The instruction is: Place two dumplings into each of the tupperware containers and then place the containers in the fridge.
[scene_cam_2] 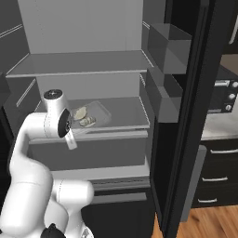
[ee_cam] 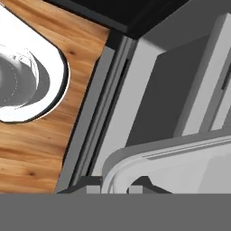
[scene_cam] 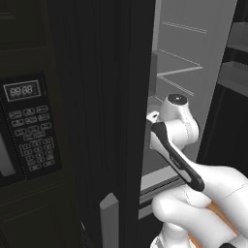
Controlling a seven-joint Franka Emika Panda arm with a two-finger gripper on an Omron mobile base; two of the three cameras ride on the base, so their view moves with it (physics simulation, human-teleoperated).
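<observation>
Tupperware container is seen on the middle fridge shelf, towards its left, near the front edge, with two dumplings inside, side by side. No lid is made out on it from the right base view; the tub reads as clear or pale.

Gripper is judged shut on the container's near rim: in the hand view a pale rounded rim sits right at the fingertips, tips close together with the rim edge between them. The grip itself is mostly hidden at the frame bottom, so contact is inferred, not plainly seen. In the right base view the wrist is parked just left of and touching the tub's near-left corner.

Handling, as a judgement:
- Light, thin-walled plastic; some flex is expected under a pinch.
- Smooth rim, likely slippery; an edge grip leaves the tub cantilevered, so tilt is the risk.
- Dumplings are loose and soft; they would slide or roll if the tub is tipped.
- The best hold is considered to be mid-rim on the near wall, kept level.

Fridge door stands open to the right.
</observation>
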